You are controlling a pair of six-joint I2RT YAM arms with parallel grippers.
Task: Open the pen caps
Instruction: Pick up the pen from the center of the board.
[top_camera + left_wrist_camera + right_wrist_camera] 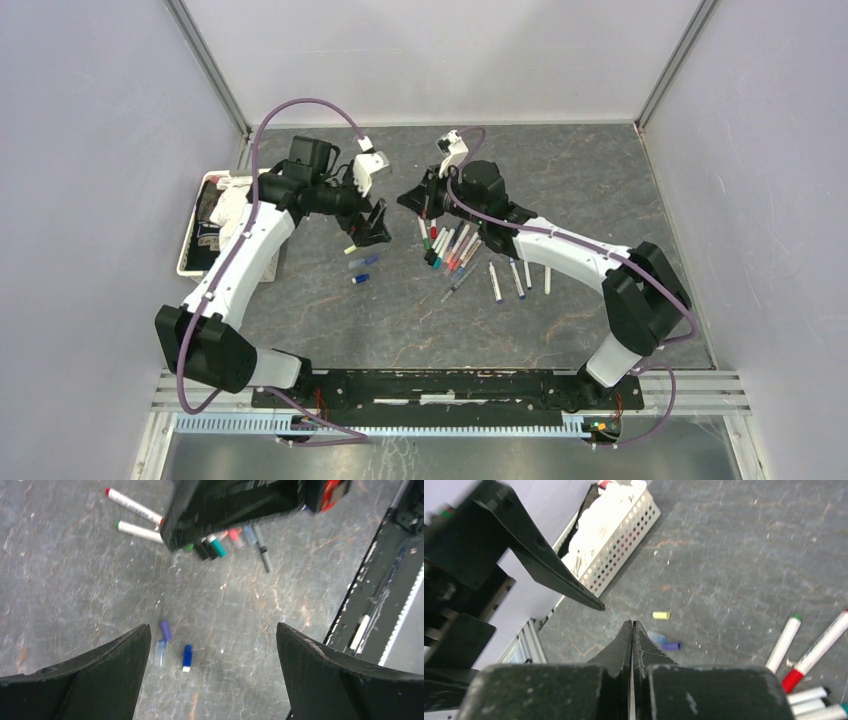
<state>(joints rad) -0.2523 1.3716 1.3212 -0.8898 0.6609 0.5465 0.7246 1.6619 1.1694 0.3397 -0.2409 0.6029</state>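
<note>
the left gripper (212, 627) is wide open. its two black fingers (100, 680) stand far apart at the bottom of the left wrist view, and there is nothing in them. it hangs over the grey table (600, 170).

some loose pen caps (360, 278) lie on the table under it. in the left wrist view they sit low in the middle, between the two fingers. there is a purple cap (165, 630), a pale cap (160, 652) right below it in the frame, and a blue cap (187, 656) just to the right of that. i cannot tell if the purple and pale ones touch. a yellow cap (661, 615) lies in the middle of the right wrist view, just past the tips of the right gripper (632, 627).

the right gripper is shut tight. its two fingers press flat on each other and nothing shows between them. in the top view it is in the upper middle, close to the left gripper but not touching it.

the pens (452, 248) lie in a bunch in the middle of the top view, just below the right gripper. they have red, green and black ends. a few more pens lie apart, to the right of the bunch. a white basket (619, 550) sits at the top of the right wrist view.
</note>
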